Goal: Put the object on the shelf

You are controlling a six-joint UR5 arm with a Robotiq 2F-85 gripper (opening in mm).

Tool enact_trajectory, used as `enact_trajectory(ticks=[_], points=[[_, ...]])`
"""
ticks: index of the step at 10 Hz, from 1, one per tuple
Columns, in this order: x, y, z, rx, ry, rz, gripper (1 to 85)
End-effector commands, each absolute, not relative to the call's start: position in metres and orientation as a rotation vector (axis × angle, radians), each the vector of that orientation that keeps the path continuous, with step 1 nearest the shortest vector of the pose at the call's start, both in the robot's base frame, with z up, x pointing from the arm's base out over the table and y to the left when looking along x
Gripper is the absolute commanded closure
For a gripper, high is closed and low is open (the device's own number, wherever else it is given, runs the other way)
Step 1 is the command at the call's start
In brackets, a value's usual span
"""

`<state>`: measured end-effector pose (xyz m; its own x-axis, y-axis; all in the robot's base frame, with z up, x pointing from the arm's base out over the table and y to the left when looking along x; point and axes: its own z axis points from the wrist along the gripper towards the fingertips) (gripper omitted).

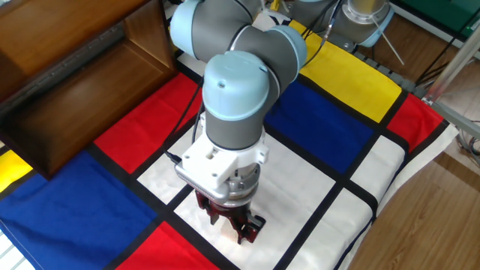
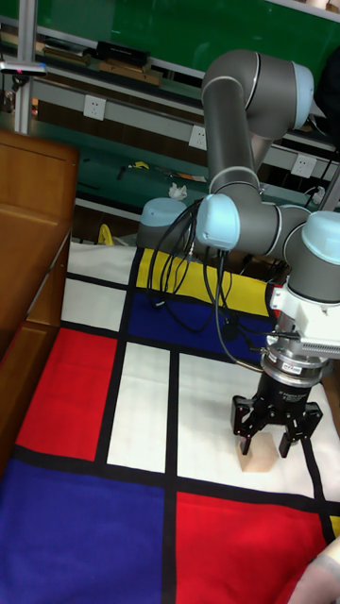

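Three fingers point(image 2: 272, 436) spread open astride the block point(image 2: 257, 455), shelf point(image 1: 67, 82) well apart.

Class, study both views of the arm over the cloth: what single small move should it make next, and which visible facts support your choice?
Probably lower a little and close the fingers on the wooden block. The tall view shows the gripper open just above the block, fingers straddling its top, on a white panel of the cloth. The block is not yet gripped, and the shelf stands away to the side.
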<state>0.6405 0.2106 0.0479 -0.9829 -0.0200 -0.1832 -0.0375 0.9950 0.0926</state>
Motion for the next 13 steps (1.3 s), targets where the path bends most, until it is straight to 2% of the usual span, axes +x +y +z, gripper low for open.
enact_trajectory(ticks=[1, 10, 13], points=[[0.642, 0.210, 0.043, -0.037, 2.948, 0.148, 24.0], [0.638, 0.208, 0.029, -0.031, 2.962, 0.125, 22.7], [0.635, 0.219, 0.047, -0.021, 2.987, 0.130, 22.7]])
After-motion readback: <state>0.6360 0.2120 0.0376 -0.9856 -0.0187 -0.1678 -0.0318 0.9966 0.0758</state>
